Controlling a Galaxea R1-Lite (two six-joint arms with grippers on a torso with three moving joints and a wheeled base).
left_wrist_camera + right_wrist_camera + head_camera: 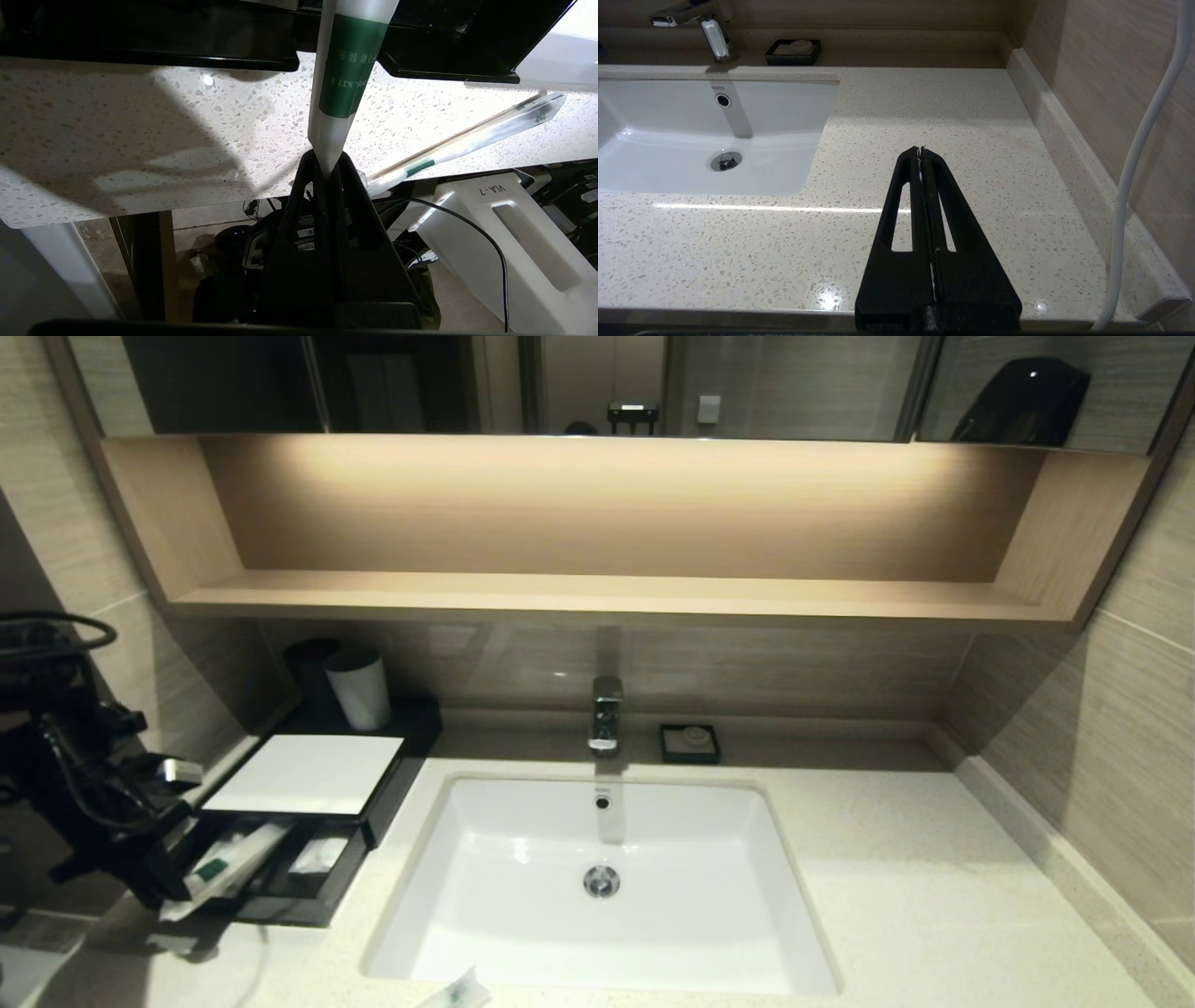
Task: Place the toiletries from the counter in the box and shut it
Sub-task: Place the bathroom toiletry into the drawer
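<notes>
Left claw: clamped on tail of green-banded packet, head over open drawer of box. Advice: lower flat into compartment, then release. Second packet: on bench. Right claw: closed, empty, parked.

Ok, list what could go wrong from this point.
1. The left gripper pinches only the tip of the green-banded packet, so it may slip or swing before landing in the open drawer.
2. That packet sticks out over the drawer's front edge; closing could jam on it.
3. A packet at the counter's front edge and another could get knocked off.
</notes>
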